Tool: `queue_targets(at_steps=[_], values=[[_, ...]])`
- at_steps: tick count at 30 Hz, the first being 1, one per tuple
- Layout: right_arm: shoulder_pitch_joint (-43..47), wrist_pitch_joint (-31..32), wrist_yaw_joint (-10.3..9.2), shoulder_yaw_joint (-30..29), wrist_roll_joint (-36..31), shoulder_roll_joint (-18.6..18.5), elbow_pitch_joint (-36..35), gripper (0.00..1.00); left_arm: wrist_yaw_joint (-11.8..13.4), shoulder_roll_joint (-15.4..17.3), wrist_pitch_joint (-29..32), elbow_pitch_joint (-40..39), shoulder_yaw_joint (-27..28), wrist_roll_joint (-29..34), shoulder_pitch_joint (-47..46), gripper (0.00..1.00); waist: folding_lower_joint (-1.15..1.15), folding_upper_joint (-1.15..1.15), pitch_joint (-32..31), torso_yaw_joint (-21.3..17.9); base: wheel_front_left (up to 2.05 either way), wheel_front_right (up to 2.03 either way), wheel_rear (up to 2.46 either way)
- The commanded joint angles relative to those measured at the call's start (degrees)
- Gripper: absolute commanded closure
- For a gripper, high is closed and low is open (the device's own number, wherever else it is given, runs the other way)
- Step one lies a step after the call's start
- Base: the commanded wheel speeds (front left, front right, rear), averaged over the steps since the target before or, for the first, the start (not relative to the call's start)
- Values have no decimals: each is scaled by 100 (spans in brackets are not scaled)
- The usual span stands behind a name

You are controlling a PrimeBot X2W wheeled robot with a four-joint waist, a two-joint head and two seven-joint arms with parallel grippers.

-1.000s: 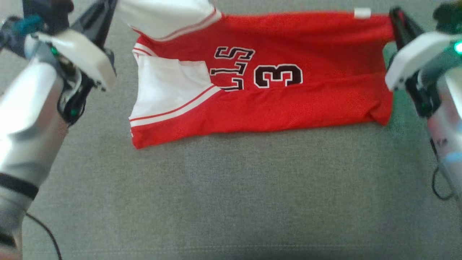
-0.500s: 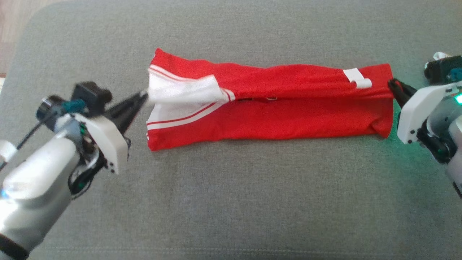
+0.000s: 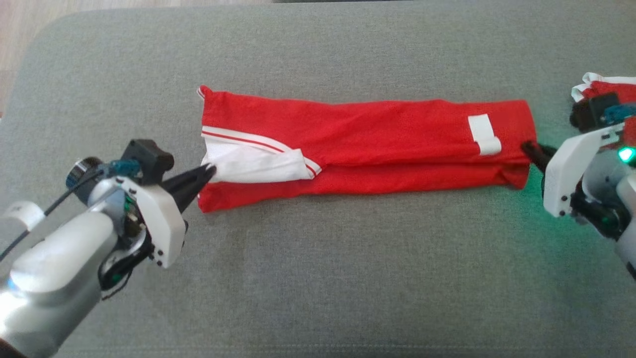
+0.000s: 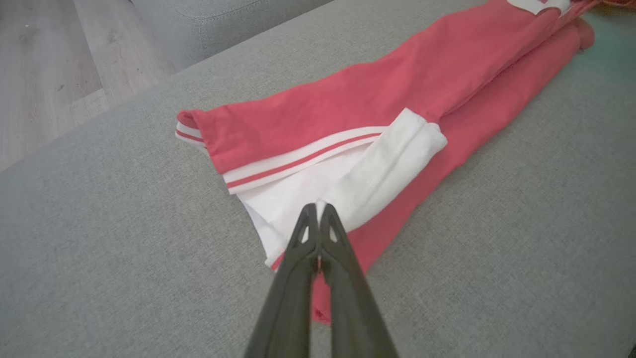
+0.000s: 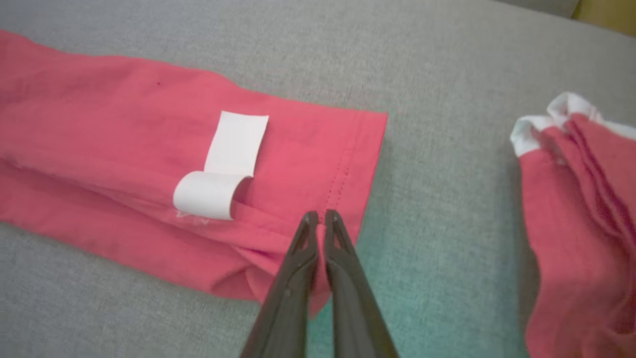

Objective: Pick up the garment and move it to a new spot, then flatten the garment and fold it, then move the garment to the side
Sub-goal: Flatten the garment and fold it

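Observation:
The garment (image 3: 367,144) is a red jersey with white trim, folded lengthwise into a long strip on the grey cushion (image 3: 318,278). At the strip's left end my left gripper (image 3: 211,171) is shut on the white fabric, and the left wrist view shows its tips (image 4: 317,206) pinched on that white fold of the garment (image 4: 397,94). My right gripper (image 3: 527,148) is shut on the red hem at the right end. In the right wrist view its tips (image 5: 320,215) clamp the garment (image 5: 99,124) at the stitched edge. A white label (image 5: 223,164) curls up on top.
A second red and white cloth (image 3: 603,87) lies bunched at the far right, close to my right wrist, and also shows in the right wrist view (image 5: 581,223). Wooden floor (image 4: 49,64) lies beyond the cushion's left edge. Bare cushion stretches in front of the strip.
Both grippers carried the held far edge down and toward me, laying it over the near half. The printed number is now covered. The head camera has also shifted.

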Motion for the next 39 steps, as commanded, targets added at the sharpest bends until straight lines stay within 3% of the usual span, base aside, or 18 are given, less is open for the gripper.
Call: queue_targets(at_steps=[1, 2, 3, 4, 5, 13, 19, 24, 30, 39], values=[[80, 14, -5, 13, 48, -173, -138, 100, 8, 282, -11, -81, 223, -27, -159, 100, 0, 0, -10, -4, 0, 0, 0], [83, 30, -5, 22, 73, -181, -149, 60, 11, 265, -8, -69, 213, -38, -143, 100, 0, 0, -16, -6, 0, 0, 0], [89, 21, -5, 1, 113, -182, -145, 0, 39, 242, -19, -47, 216, -45, -132, 100, 0, 0, -22, -8, 0, 0, 0], [96, 31, -5, -14, 154, -172, -138, 0, 85, 212, -48, -17, 226, -44, -124, 13, 0, 0, -29, -10, 0, 0, 0], [96, 33, -5, -16, 172, -168, -143, 0, 121, 184, -87, 16, 232, -35, -117, 0, 0, 0, -39, -17, 0, 0, 0], [4, -413, -5, -304, 351, -133, -345, 0, 682, -64, -834, 295, 720, -272, -5, 0, 0, 0, -250, -115, 0, 0, 0], [12, -1480, -5, -890, 317, 166, -513, 0, 1394, -506, -1274, 98, 1786, -703, 288, 0, 0, 0, -513, -144, 0, 0, 0], [274, -2375, -5, -1447, 36, 755, -607, 0, 1719, -983, -1287, -706, 3123, -244, 992, 0, 0, 0, -644, -156, 0, 0, 0], [885, -3124, -5, -2137, -606, 1629, -654, 0, 1591, -1668, -1288, -1370, 4292, 701, 2107, 0, 0, 0, -717, -122, 0, 0, 0], [1880, -3398, -5, -3175, -1788, 2752, -723, 0, 919, -2646, -1289, -1417, 5092, 1732, 3188, 0, 0, 0, -678, -33, 0, 0, 0]])
